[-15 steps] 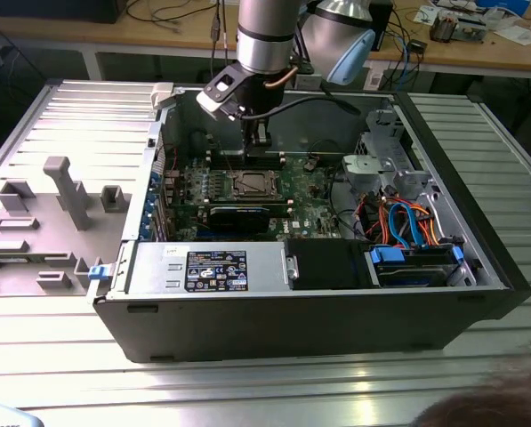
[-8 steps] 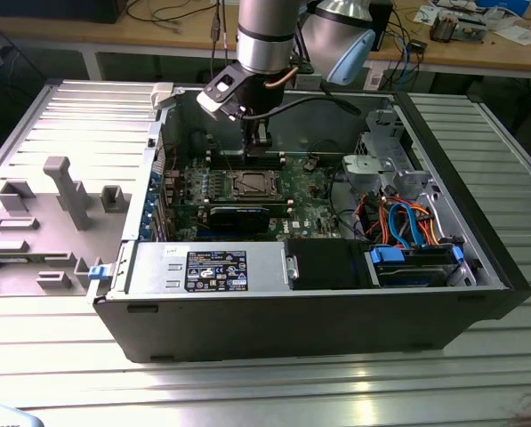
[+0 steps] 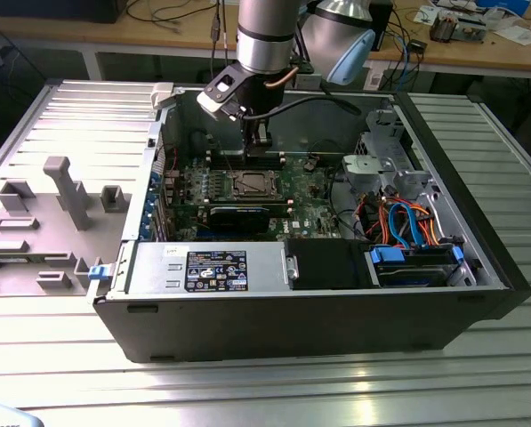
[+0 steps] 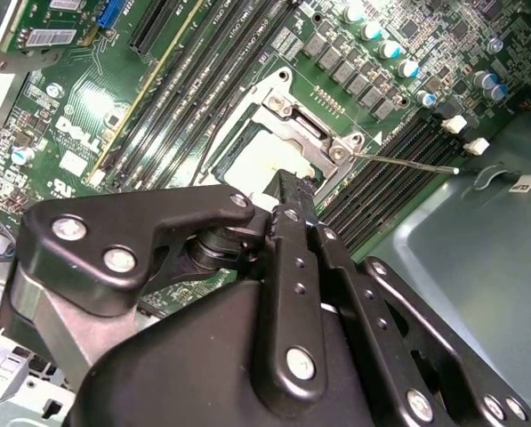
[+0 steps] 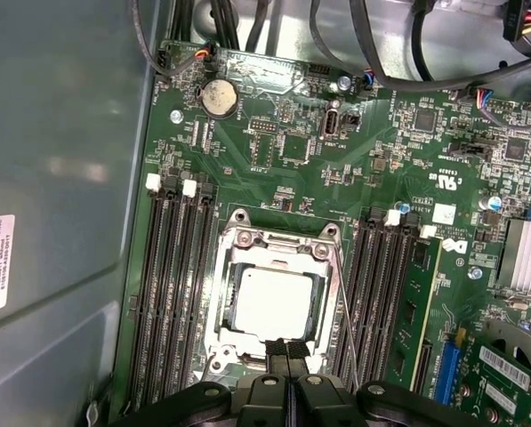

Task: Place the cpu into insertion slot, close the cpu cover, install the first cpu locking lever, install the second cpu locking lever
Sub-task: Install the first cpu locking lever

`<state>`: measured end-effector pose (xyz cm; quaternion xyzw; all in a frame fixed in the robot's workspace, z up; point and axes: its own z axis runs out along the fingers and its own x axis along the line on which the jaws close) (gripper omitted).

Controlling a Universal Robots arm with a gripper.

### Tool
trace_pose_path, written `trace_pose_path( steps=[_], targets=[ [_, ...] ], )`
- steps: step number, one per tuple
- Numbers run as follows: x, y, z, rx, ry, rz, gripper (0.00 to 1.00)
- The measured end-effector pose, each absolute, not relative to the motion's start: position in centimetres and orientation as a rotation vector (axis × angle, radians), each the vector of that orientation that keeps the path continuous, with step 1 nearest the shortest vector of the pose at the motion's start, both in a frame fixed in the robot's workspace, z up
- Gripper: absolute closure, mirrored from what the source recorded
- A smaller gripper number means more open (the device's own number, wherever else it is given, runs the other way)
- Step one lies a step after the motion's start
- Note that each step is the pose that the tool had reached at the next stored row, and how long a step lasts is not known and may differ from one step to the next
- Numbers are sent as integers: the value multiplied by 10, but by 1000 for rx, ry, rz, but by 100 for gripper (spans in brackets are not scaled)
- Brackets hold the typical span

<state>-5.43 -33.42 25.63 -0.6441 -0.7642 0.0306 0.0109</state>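
1. In the first wrist view, the claw (image 5: 287, 356) had its fingers drawn narrow, pressed together and holding nothing. Its tips were at one edge of the cpu cover (image 5: 278, 252), and we could not tell whether they were touching it or just above it.
2. The cpu (image 5: 274, 302) lay flat in the insertion slot (image 3: 253, 184), its pale face showing through the cover's cut-out. The slot sat on the green motherboard (image 5: 292, 169) inside the open computer case (image 3: 336, 302) on the surface (image 3: 247, 382).
3. The cover looked lowered over the chip, but we could not confirm that it was fully seated.
4. A thin locking lever (image 5: 347, 311) ran just beside the socket and appeared unlatched.
5. We judged the step in hand to be closing the cover. Doing it well meant pressing straight down on the metal frame, never on the chip's face. It also meant keeping the tips clear of the lever wire and the neighbouring memory slots (image 5: 172, 294).
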Motion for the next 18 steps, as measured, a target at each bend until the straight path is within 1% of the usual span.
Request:
trace_pose_path(
  steps=[18],
  targets=[
    [-54,-334,256,-1980,-2410,96,89]
  ],
)
